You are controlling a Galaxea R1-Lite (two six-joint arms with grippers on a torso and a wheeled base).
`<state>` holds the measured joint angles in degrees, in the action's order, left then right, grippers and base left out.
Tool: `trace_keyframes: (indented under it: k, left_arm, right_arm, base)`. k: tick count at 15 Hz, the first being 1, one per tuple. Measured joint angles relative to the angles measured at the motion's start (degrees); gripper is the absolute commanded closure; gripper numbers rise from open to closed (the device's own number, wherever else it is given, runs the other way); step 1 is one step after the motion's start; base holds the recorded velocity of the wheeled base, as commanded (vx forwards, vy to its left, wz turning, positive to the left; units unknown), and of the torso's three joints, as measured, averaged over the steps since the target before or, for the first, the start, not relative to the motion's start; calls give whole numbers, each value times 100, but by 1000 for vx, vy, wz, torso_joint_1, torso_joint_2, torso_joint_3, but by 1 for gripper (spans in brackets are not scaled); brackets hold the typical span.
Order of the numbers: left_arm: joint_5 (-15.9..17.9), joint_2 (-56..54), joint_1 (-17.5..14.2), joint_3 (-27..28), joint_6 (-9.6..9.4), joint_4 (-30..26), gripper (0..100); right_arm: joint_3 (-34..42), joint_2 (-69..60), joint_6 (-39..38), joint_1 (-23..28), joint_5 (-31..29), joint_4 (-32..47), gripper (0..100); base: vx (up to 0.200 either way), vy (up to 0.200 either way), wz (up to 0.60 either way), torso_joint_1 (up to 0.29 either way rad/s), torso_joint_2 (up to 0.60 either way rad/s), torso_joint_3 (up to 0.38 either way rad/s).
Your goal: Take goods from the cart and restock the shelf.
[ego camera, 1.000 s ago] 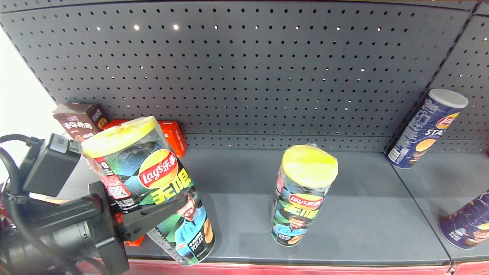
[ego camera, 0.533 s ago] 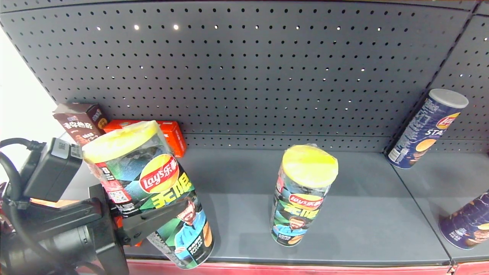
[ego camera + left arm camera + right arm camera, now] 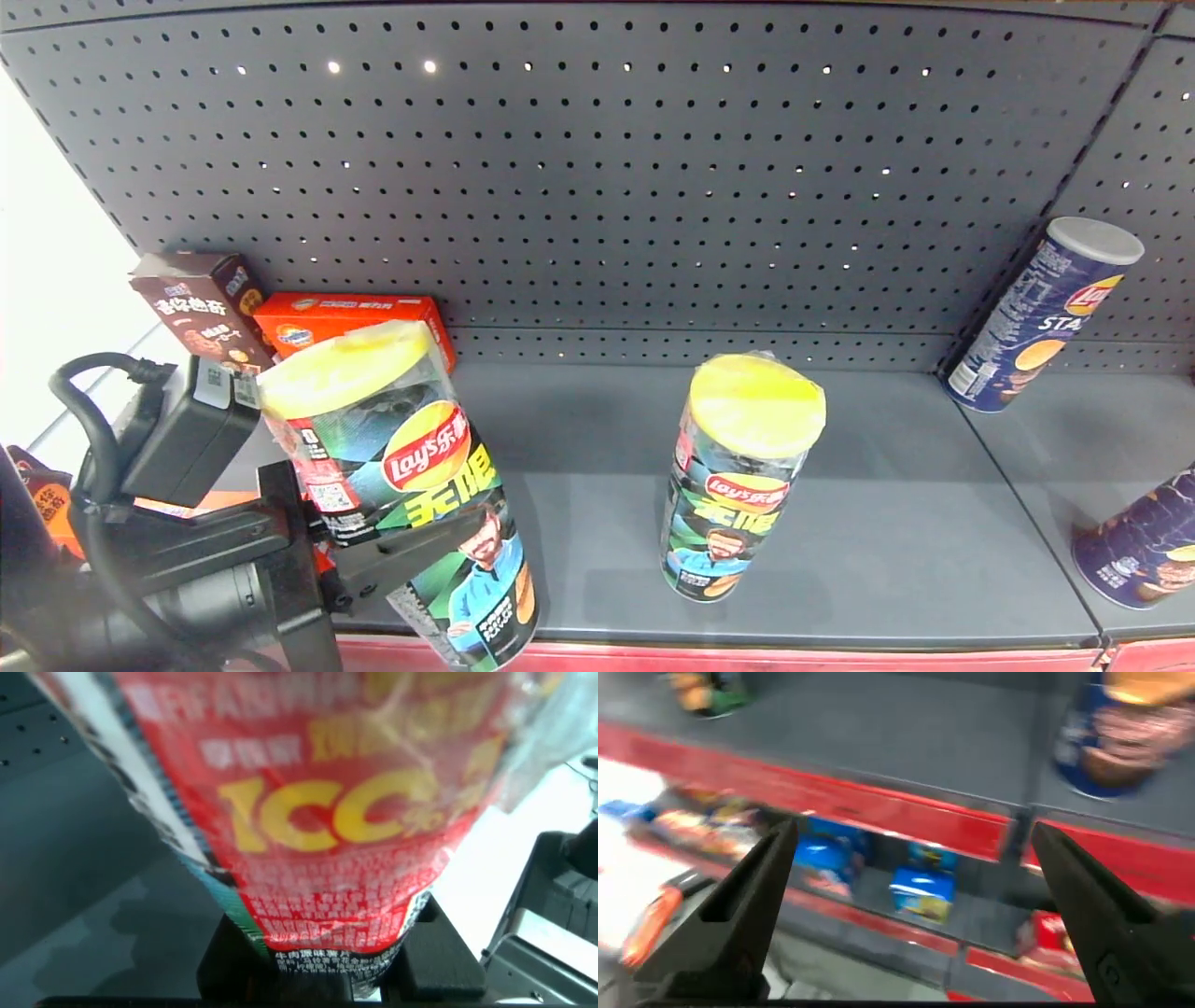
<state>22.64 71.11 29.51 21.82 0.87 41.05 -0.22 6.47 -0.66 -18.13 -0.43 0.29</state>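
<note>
My left gripper [image 3: 373,551] is shut on a chips can [image 3: 401,476] with a yellow lid, held tilted at the shelf's front left. The can's base overlaps the red front edge [image 3: 747,658]; I cannot tell whether it touches the deck. In the left wrist view the can's red side [image 3: 327,831] is close up between the jaws. A second matching can [image 3: 742,476] stands upright mid-shelf, to the right of the held one. My right gripper [image 3: 915,905] is open with nothing in it, below the shelf front, facing the red edge [image 3: 878,798].
A brown box [image 3: 191,299] and an orange box [image 3: 345,317] sit at the back left against the pegboard. Two blue cans [image 3: 1046,313] [image 3: 1134,551] occupy the right bay. Bare grey deck [image 3: 579,439] lies between the two yellow-lidded cans. Packaged goods [image 3: 924,887] fill a lower shelf.
My left gripper has carried the can to the right and slightly lower, uncovering more of the orange box. The standing can and the blue cans have not moved.
</note>
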Motion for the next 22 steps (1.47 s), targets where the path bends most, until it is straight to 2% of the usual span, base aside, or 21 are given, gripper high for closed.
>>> trace_keyframes:
  k: [2,6,7,10,13,17,20,22]
  left_arm:
    - [54,9,13,-50,-5,11,100]
    - [588,9,13,-57,13,-13,100]
    - [605,9,9,-38,15,-11,100]
    - [276,50,-33,138,26,-24,100]
    - [223,229,-30,317,15,-11,100]
    - [202,692,-52,585,-182,17,100]
    - [-37,1092,-166,872,-388,34,100]
    - [-59,1376,-199,1156,-417,15,100]
  right_arm:
    - [6,-59,28,369,-33,-9,0]
    - [17,-124,41,449,-46,-20,0]
    - [20,-130,41,449,-48,-24,0]
    - [22,-135,41,452,-46,-24,0]
    - [22,-135,39,452,-48,-22,0]
    - [22,-135,39,452,-46,-22,0]
    - [22,-135,41,452,-39,-22,0]
    - [22,-135,39,452,-39,-20,0]
  base:
    - [0,0,0,0,0,0]
    - [0,0,0,0,0,0]
    - [0,0,0,0,0,0]
    - [0,0,0,0,0,0]
    - [0,0,0,0,0,0]
    - [0,0,0,0,0,0]
    - [0,0,0,0,0,0]
    - [0,0,0,0,0,0]
